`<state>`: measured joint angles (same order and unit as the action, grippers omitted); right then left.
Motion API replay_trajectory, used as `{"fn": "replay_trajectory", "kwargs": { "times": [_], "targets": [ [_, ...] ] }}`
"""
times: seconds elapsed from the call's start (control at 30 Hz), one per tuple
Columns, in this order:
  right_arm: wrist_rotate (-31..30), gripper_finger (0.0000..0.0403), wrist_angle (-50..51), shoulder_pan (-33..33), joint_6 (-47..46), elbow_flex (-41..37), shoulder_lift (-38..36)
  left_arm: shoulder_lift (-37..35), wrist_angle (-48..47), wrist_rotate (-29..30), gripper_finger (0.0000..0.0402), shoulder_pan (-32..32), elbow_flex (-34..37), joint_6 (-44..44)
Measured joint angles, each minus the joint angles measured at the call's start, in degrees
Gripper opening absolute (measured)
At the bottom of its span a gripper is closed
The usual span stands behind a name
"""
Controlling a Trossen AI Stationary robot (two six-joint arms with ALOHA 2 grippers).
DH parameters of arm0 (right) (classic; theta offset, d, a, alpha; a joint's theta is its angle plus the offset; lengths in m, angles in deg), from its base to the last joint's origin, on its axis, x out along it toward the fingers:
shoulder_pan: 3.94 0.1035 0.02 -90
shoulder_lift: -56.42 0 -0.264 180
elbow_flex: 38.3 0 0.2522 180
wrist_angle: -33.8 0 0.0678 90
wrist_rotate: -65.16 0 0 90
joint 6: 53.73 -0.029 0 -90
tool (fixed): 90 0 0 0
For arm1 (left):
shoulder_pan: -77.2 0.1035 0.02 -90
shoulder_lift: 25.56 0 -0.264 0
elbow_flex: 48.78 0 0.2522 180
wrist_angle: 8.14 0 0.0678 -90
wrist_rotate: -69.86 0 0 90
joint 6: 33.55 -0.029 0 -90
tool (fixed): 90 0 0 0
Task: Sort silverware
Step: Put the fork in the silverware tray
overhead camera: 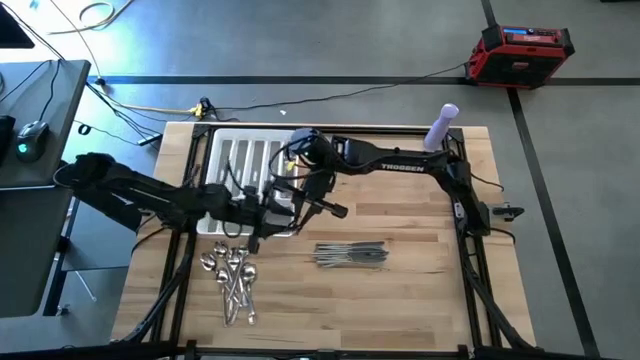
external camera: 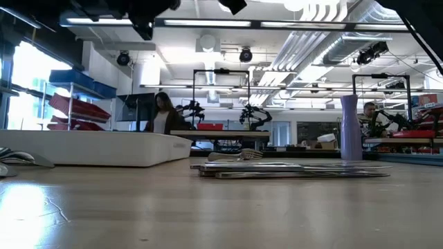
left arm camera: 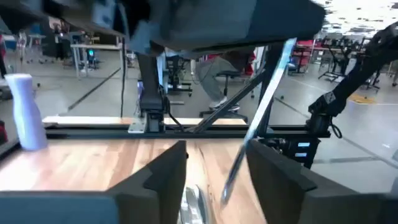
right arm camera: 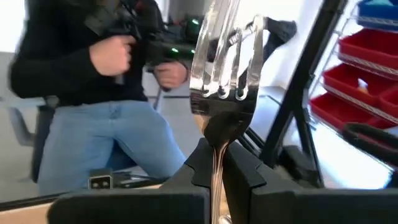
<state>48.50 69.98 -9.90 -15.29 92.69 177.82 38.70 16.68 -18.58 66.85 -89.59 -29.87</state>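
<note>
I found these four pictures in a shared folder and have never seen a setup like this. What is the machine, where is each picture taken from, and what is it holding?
It is a robot with two dark arms at a wooden table, sorting cutlery.

One camera looks straight down, one sits at table height, and one rides on each wrist.

On the table are a white tray, a pile of spoons, a bundle of knives and forks and a pale purple bottle.

The right gripper is shut on a fork, tines pointing away from it. The left gripper is open over the tray's near edge, with a long silver piece between its fingers, about to be grasped. A person stands beyond the table.
</note>
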Motion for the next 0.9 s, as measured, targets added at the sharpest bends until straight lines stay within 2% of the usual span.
{"fn": "replay_trajectory", "kwargs": {
  "times": [0.17, 0.37, 0.47, 0.7, 0.9],
  "targets": [
    [1.4, 0.0, 0.6, 0.0, 0.0, 0.0, 0.0, 4.5, 1.5, -3.0, 0.02, 0.0, -2.9, -0.8],
    [2.6, 0.0, 3.7, -0.2, 0.4, 0.0, 0.0, 5.2, 1.5, -4.1, 0.0198, 0.0, -3.5, -1.3],
    [1.9, 0.0, 5.0, -0.5, 0.5, 0.0, 0.0, 5.2, 1.2, -4.2, 0.0173, 0.0, -3.5, -1.8],
    [1.4, 0.0, 5.2, -0.8, 1.0, 0.0, 0.0, 5.2, 1.7, -4.2, 0.0071, 0.9, -3.5, 1.0],
    [0.8, 0.0, 5.8, -0.8, 1.1, 0.0, 0.0, 5.2, 1.6, -5.6, 0.0053, 1.0, -3.6, 2.2]
  ]
}}
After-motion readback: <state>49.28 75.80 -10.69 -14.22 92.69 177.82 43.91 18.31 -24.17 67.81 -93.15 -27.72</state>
